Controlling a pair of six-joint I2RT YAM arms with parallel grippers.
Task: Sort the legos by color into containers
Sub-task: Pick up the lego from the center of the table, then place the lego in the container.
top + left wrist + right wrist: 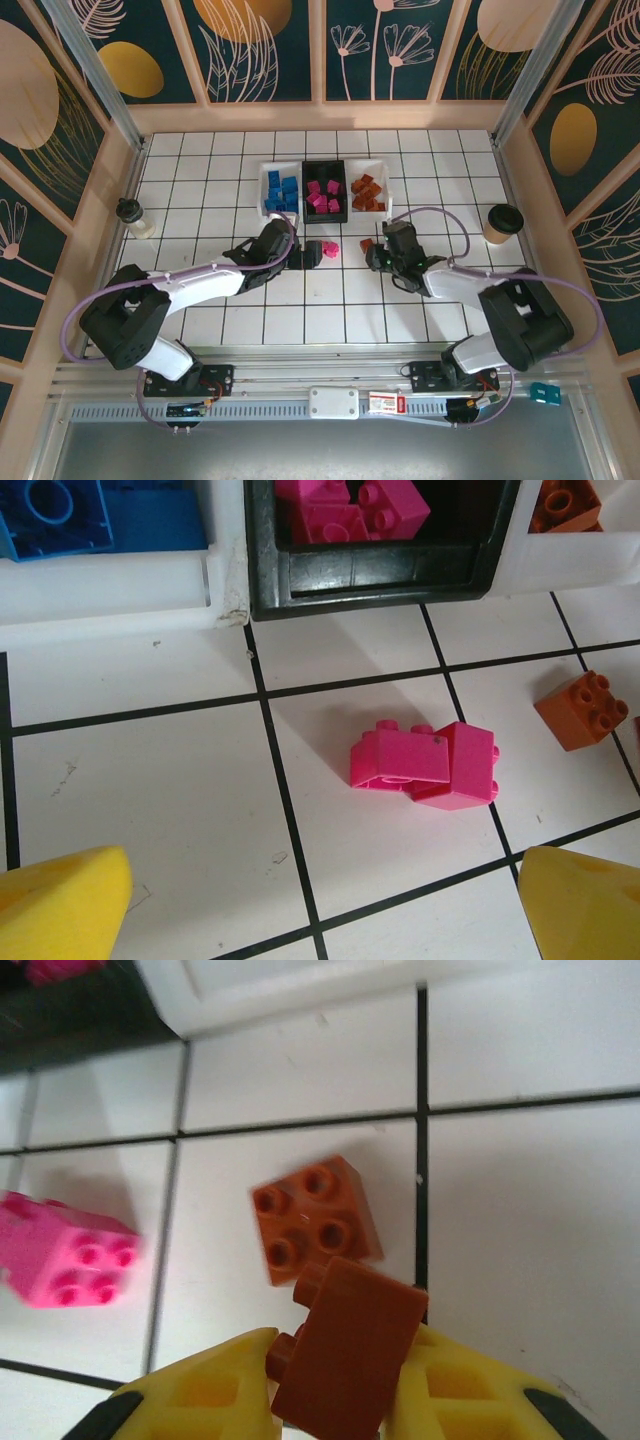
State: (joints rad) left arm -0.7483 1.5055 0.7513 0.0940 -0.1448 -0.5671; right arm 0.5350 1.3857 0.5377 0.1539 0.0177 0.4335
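Because these bricks are light, rigid and slick-sided, you want flat opposite faces squeezed, never the studs. Your right gripper (335, 1385) is clamped on a tilted orange-brown brick (345, 1345) just in front of the orange-brick bin, with another orange brick (315, 1220) on the tile beside it. Your left gripper (320, 910), jaws wide apart and holding nothing, hangs over two pink bricks (425, 765) before the black bin.

text: none legible | labels: none legible | numbers: none
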